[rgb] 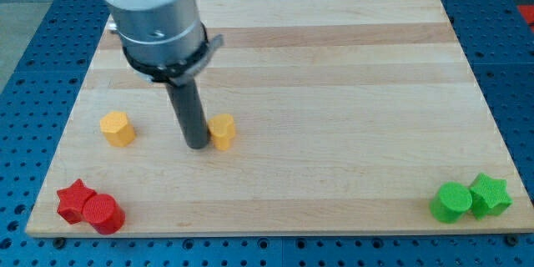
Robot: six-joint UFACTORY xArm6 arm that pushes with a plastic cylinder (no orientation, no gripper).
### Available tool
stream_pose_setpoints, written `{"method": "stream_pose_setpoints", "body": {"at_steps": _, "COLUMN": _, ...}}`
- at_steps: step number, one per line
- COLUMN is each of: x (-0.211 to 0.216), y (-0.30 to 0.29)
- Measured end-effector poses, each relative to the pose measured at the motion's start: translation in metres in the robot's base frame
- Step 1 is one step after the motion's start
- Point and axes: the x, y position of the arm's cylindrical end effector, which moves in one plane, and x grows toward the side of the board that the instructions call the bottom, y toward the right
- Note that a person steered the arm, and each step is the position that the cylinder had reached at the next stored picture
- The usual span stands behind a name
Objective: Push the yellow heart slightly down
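My tip [198, 144] stands on the wooden board [334, 67], touching the left side of the yellow heart [223, 131] (its shape is partly hidden by the rod). There are no jaws on this rod, so nothing is grasped. A yellow hexagon block [118, 128] sits well to the view's left. Bottom left: red star [75, 199] touching red cylinder [103, 213]. Bottom right: green cylinder [451, 202] touching green star [490, 195]
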Motion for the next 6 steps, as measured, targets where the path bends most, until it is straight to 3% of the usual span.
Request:
{"method": "stream_pose_setpoints", "body": {"at_steps": 2, "x": 0.029, "y": -0.009}}
{"method": "stream_pose_setpoints", "body": {"at_steps": 4, "x": -0.024, "y": -0.033}}
{"method": "stream_pose_setpoints", "body": {"at_steps": 6, "x": -0.036, "y": 0.01}}
